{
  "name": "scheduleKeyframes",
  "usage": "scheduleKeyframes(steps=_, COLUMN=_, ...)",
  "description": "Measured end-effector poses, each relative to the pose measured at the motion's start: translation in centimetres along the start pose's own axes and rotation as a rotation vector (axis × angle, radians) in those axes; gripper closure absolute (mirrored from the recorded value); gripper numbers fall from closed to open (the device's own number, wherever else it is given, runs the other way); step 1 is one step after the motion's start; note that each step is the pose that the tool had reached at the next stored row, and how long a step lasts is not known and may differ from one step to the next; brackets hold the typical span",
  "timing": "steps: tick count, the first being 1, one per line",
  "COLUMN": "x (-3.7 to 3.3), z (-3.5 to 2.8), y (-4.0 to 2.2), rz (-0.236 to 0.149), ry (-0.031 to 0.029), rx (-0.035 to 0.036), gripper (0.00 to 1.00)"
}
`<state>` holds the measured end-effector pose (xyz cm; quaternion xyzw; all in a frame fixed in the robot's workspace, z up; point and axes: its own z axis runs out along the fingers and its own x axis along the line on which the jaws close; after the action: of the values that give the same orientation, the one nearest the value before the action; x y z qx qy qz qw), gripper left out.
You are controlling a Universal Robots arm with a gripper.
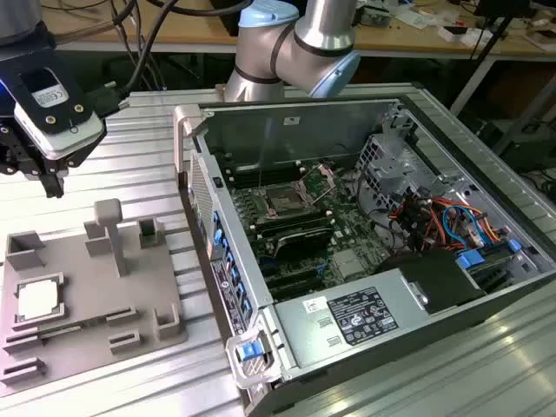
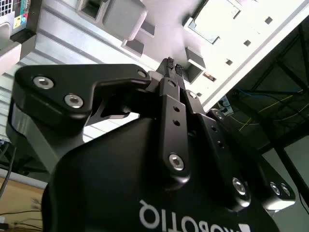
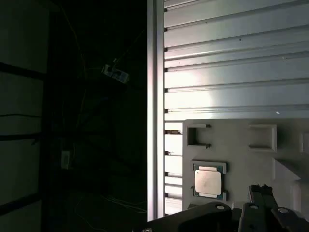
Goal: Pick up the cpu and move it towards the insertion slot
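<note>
Two fingers met at their tips with nothing between them, so the gripper hung unladen, clear above the tray. The cpu lay flat in its pocket there, untouched, held square for a grasp. The slot sat well apart inside the case, its clamp plate raised to leave it bare.

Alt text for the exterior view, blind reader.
Black gripper hovers near a grey plastic tray holding the small silvery square cpu; on the exterior view's right, an open computer case exposes the square metal-framed insertion slot.
</note>
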<state>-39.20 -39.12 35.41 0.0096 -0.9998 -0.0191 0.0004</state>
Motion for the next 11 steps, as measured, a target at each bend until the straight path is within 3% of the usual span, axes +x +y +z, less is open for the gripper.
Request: scheduleKeyframes(steps=11, x=0.37, z=0.00, y=-0.06, rz=0.000, ry=0.0000, rx=0.0000, gripper=0.89)
